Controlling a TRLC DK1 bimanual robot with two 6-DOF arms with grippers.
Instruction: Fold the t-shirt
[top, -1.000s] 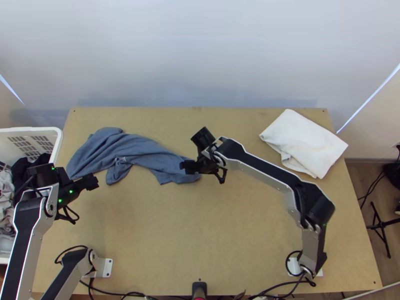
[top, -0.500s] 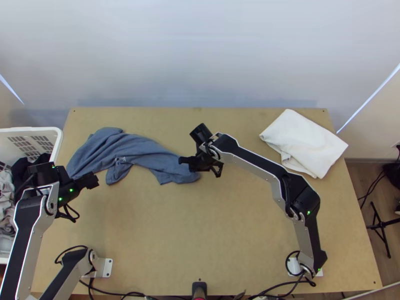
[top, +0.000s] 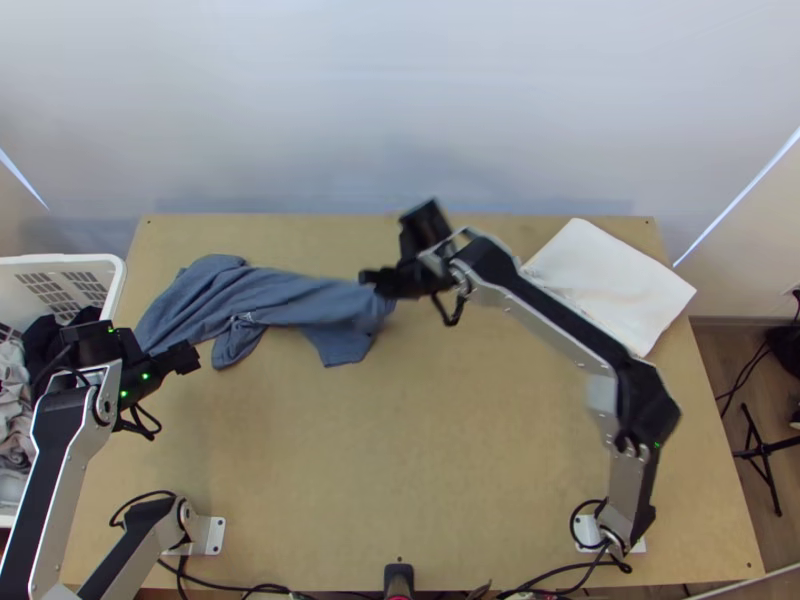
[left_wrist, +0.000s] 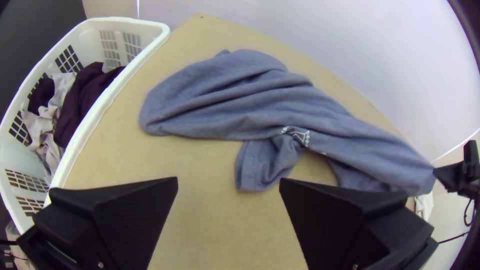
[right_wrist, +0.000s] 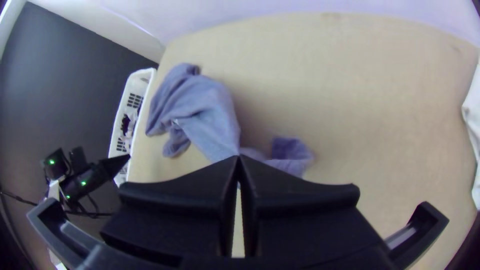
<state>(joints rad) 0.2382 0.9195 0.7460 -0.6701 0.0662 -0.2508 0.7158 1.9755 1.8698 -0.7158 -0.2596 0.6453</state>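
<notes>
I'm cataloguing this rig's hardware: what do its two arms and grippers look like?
The left arm and right arm have silver-grey links with black panels, black joints, small green lights and thin black cables. The left gripper and right gripper are black, each with two broad, flat fingers.

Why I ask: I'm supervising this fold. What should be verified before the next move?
1. Right tool closed on the t-shirt: ok.
2. Left tool open and free of cloth: ok.
3. T-shirt spread flat: not ok, it lies bunched lengthwise.
4. White cloth apart from the t-shirt: ok.
5. Layers hidden inside the bunched t-shirt untwisted: cannot tell.
</notes>
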